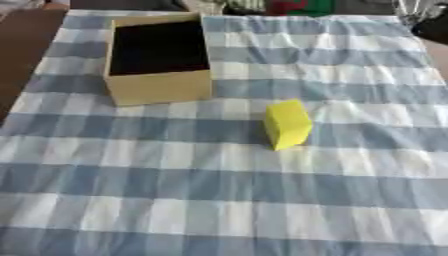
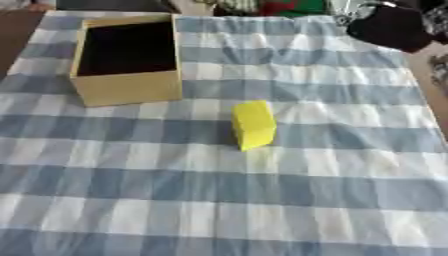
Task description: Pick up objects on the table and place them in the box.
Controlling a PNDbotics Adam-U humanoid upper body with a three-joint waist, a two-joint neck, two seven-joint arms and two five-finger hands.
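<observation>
Yellow block (image 1: 287, 123) was seen standing on the blue-and-white checked cloth (image 1: 219, 200), near and to the right of the open tan box (image 1: 159, 87), well apart from it. A dark shape (image 2: 389, 27), possibly the right hand, was seen far right; its fingers could not be told.

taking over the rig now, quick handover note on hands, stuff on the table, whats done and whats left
Hands: a dark shape at the upper right corner of the right eye view may be the right arm; fingers can't be made out. Left hand not in view.
Things: yellow block stands on the checked cloth, near the middle, apart from the box. Box is open, far left of the block; its inside looks dark, contents can't be seen.
Done: nothing evident.
Left: pick up the block and put it in the box.
</observation>
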